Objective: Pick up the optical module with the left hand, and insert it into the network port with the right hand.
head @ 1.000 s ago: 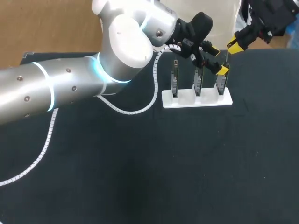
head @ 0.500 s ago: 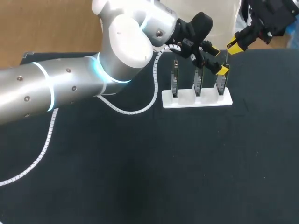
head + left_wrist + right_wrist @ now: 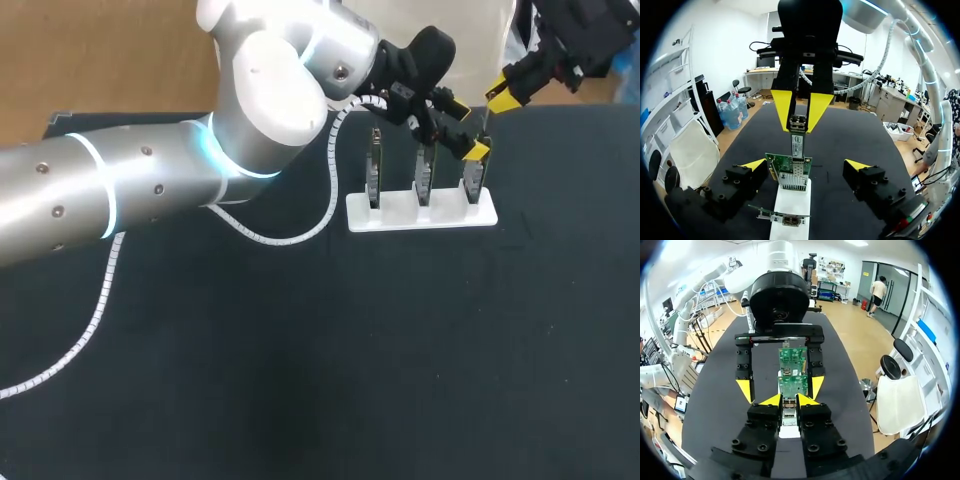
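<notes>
Head view, left arm [image 3: 150, 185] overhanging card rack [image 3: 446, 214]

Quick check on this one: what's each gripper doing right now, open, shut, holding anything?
Left gripper: open, one finger on each side of the green network card, not touching it.
Right gripper: shut on the optical module.
</notes>
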Available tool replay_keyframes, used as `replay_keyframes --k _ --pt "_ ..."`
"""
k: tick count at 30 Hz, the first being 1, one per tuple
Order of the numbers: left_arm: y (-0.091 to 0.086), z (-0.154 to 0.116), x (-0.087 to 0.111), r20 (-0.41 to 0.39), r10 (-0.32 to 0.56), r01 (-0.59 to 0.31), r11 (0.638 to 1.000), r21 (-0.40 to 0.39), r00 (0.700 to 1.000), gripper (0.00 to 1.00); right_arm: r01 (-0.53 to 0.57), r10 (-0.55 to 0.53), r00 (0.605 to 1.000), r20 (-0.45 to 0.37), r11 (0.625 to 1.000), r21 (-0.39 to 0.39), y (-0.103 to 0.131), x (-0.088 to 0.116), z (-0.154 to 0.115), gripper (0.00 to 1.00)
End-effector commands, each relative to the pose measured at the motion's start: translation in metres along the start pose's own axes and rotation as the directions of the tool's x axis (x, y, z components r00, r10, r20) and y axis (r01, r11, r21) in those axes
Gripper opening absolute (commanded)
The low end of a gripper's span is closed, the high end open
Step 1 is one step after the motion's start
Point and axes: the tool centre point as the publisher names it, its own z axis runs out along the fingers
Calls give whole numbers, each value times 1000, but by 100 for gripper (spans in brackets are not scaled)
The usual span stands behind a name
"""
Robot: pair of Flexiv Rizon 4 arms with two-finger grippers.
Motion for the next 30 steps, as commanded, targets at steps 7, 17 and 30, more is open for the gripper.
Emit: replay_keyframes --k 7,17,30 --pt "1 1 -1 -5 -1 1 1000 1 1000 100 -9 9 1000 4 1000 2 0 4 3 0" --pt "1 1 -1 -5 -1 1 1000 1 1000 100 -5 5 1000 3 1000 -9 0 3 4 0" --pt "1 1 -1 -5 -1 1 1000 1 1000 100 13 -14 1000 -12 999 -33 0 0 1 0"
